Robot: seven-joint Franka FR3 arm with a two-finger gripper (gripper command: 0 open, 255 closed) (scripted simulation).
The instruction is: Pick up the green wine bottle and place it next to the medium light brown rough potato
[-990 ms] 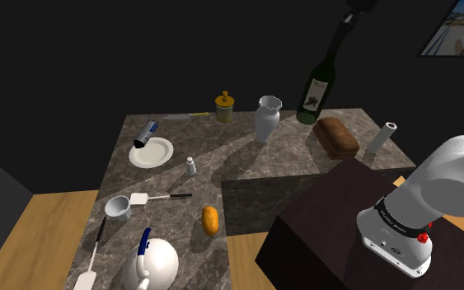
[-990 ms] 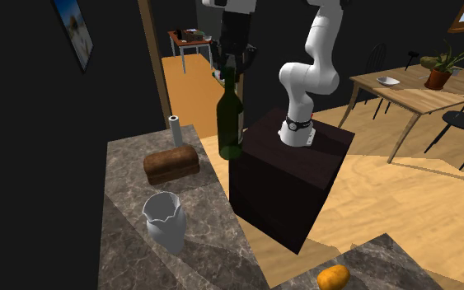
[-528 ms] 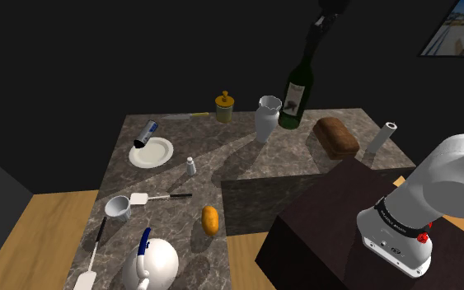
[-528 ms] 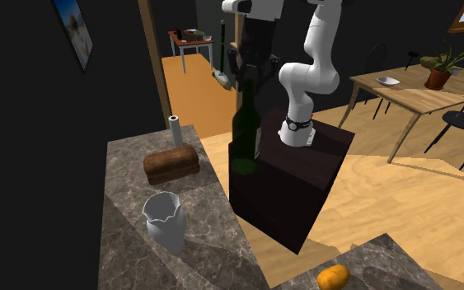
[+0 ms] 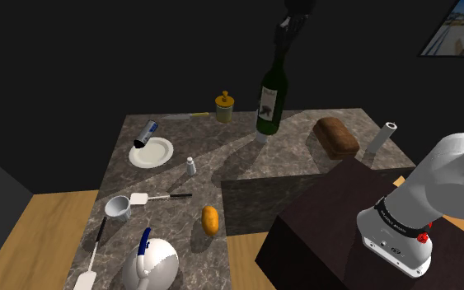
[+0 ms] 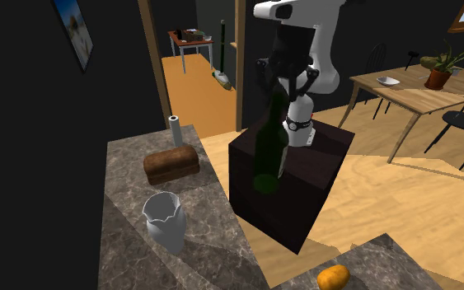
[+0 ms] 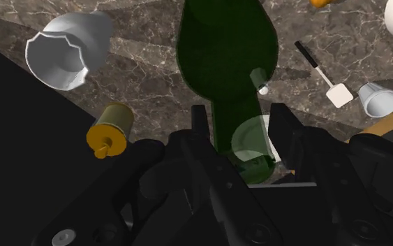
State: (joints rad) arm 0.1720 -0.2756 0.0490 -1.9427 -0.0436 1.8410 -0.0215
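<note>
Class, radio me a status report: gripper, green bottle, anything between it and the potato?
Gripper shut on wine bottle neck. Bottle aloft over counter, tilted. Potato at counter edge; shaker possibly en route.

We have the bottle (image 5: 272, 97) up in the claw (image 5: 288, 28), clear of the bench (image 5: 246, 156). In the shoulder view it hangs over the far part, between jar (image 5: 224, 106) and loaf (image 5: 337, 136). Roll (image 5: 381, 137) stands right of the loaf, beside the stand (image 5: 329, 222). Plate (image 5: 152, 152) sits left, can (image 5: 146, 131) at its far rim, shaker (image 5: 191, 166) just right of it. Potato (image 5: 210, 219) lies nearer, well apart from the bottle. Cup (image 5: 118, 207) and spatula (image 5: 152, 198) lie to the potato's left, kettle (image 5: 152, 264) at the near edge.
</note>
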